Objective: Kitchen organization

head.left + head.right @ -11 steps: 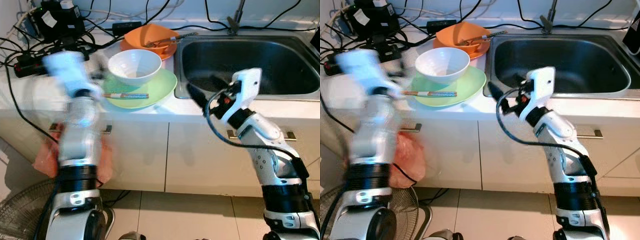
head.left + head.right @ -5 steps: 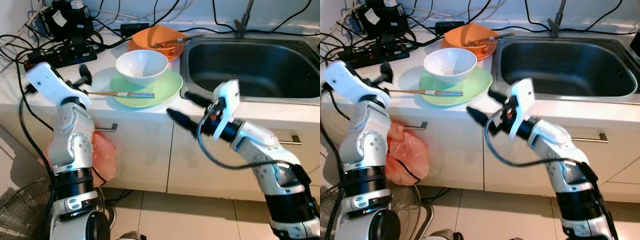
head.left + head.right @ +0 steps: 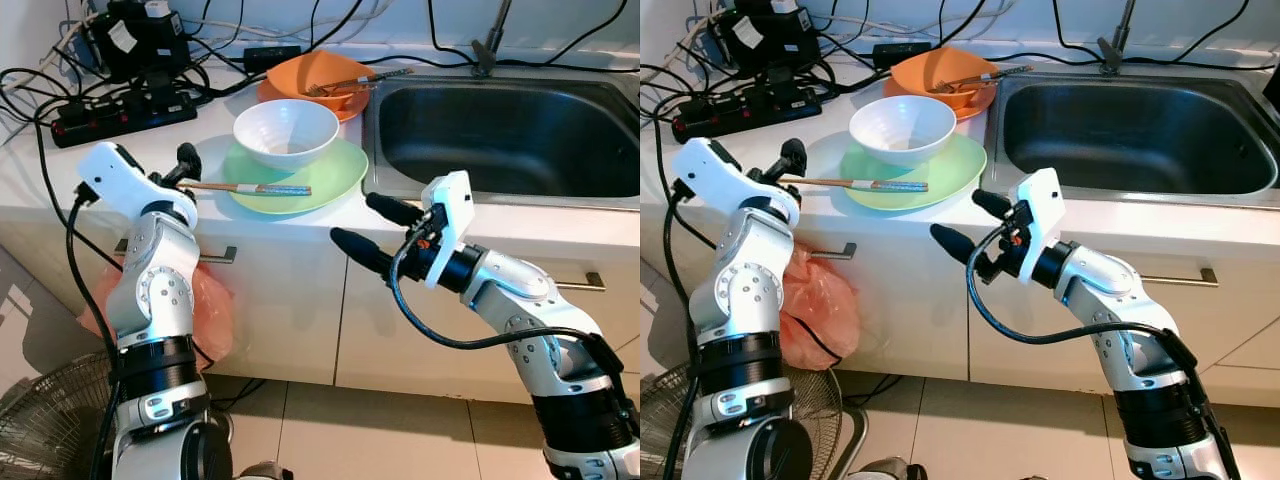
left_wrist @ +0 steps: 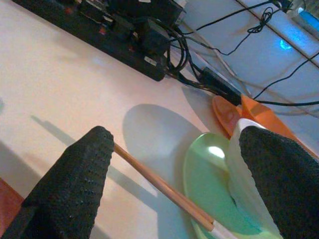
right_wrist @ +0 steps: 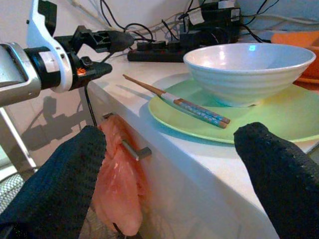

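1. Chopsticks (image 3: 245,188): one pair, lying across the near-left rim of the green plate (image 3: 335,172), thin ends overhanging onto the white counter (image 3: 100,170) to the left.
2. White bowl (image 3: 286,133) sits on the green plate, just beyond the chopsticks. Orange bowl (image 3: 305,72) with a utensil in it stands farther back, close beside the sink (image 3: 500,130).
3. Left gripper (image 3: 180,172): at the counter's near edge, fingers spread, tips at the chopsticks' thin ends; holds nothing. Left wrist view shows the chopstick shaft (image 4: 159,186) running between the two fingers (image 4: 75,179).
4. Right gripper (image 3: 375,230): in front of the cabinet, above counter height, near the plate's right side; fingers apart, empty.
5. Right wrist view adds the pink plastic bag (image 5: 119,184) hanging at a drawer handle (image 5: 130,147), below the counter edge.
6. Far left of counter: black power strip (image 3: 120,108) and tangled cables (image 3: 200,60). Fan grille (image 3: 40,420) on the tiled floor, near left.
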Available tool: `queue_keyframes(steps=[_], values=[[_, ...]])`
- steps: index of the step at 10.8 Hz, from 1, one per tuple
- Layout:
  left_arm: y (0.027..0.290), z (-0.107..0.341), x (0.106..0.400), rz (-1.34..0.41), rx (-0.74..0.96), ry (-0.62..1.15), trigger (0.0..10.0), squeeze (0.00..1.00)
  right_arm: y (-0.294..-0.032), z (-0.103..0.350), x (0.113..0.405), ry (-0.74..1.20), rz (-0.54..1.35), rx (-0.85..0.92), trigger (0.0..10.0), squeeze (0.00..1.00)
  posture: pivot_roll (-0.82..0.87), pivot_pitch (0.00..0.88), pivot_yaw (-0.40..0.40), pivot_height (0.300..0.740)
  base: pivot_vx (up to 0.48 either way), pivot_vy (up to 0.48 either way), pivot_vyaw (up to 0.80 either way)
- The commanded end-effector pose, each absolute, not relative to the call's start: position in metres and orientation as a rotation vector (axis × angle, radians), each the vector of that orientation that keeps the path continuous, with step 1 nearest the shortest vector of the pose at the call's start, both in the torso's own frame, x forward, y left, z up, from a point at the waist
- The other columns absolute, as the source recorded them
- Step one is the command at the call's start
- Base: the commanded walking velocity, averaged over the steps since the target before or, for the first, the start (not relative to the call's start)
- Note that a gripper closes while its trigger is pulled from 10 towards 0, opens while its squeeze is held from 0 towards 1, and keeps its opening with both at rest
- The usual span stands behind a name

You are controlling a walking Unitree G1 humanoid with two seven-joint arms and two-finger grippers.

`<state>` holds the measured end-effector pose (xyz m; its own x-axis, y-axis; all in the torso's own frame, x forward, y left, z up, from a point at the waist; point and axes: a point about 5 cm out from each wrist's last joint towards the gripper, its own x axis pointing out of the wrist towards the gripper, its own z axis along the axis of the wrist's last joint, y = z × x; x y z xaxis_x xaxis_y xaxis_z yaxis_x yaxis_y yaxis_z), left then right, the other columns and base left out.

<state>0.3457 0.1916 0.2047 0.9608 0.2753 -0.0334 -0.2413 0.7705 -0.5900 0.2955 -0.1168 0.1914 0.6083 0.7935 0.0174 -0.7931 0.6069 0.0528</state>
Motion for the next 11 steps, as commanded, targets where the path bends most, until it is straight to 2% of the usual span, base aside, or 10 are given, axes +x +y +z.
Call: queue_keyframes(steps=[1,8,11], values=[[0.191,0.211,0.347,0.288,-0.644,-0.061,10.0,0.00,-0.117,0.193,0.293,0.008,0.928,0.041,10.0,0.78,0.05,0.030,0.059,0.740,0.000,0.000,0.00],[0.188,0.203,0.348,0.320,-0.762,0.034,10.0,0.00,-0.115,0.188,0.286,0.062,0.980,0.010,10.0,0.77,0.05,0.029,0.068,0.740,0.000,0.000,0.00],[0.184,0.191,0.356,0.304,-0.877,0.110,10.0,0.00,-0.114,0.188,0.284,0.065,0.990,0.015,10.0,0.76,0.04,0.028,0.069,0.740,0.000,0.000,0.00]])
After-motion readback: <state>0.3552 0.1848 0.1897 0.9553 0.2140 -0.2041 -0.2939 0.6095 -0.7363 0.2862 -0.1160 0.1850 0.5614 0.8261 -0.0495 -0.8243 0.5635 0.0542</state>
